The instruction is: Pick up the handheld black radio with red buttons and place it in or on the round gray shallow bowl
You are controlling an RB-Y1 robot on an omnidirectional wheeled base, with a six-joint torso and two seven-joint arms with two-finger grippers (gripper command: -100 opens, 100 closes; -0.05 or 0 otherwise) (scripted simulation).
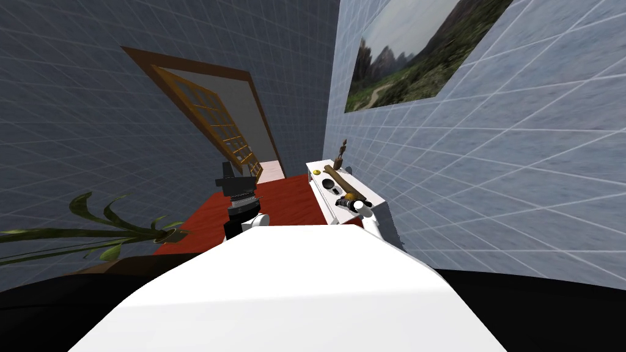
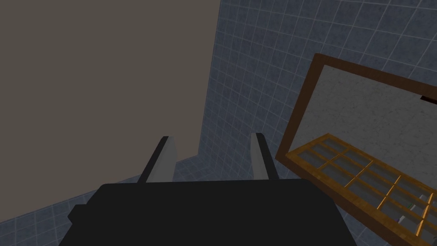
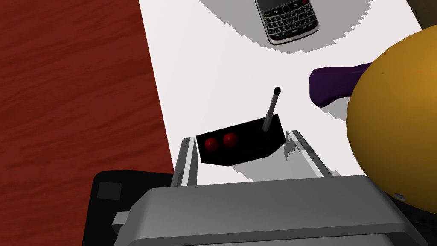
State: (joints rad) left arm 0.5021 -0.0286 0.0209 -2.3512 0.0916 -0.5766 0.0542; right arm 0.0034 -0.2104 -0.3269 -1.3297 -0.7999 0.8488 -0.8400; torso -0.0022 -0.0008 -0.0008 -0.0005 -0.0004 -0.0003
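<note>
The black radio (image 3: 247, 147), with two red buttons and a thin antenna, lies on the white table (image 3: 205, 77) near its edge. My right gripper (image 3: 240, 137) is open and low over it. One finger stands close beside each end of the radio, and a shadow joins the radio to the tabletop. In the head view the right gripper (image 1: 349, 201) is over the near end of the white table (image 1: 319, 190). A small dark round thing (image 1: 328, 183) lies farther along the table. My left gripper (image 2: 212, 149) is open, holds nothing and is raised at my left (image 1: 235, 180).
A black keypad phone (image 3: 290, 19) lies beyond the radio. A purple object (image 3: 333, 85) and a large orange-yellow round thing (image 3: 392, 124) sit close beside the gripper. Red-brown floor (image 3: 77, 85) runs along the table's edge. A long wooden object (image 1: 343, 178) lies across the table.
</note>
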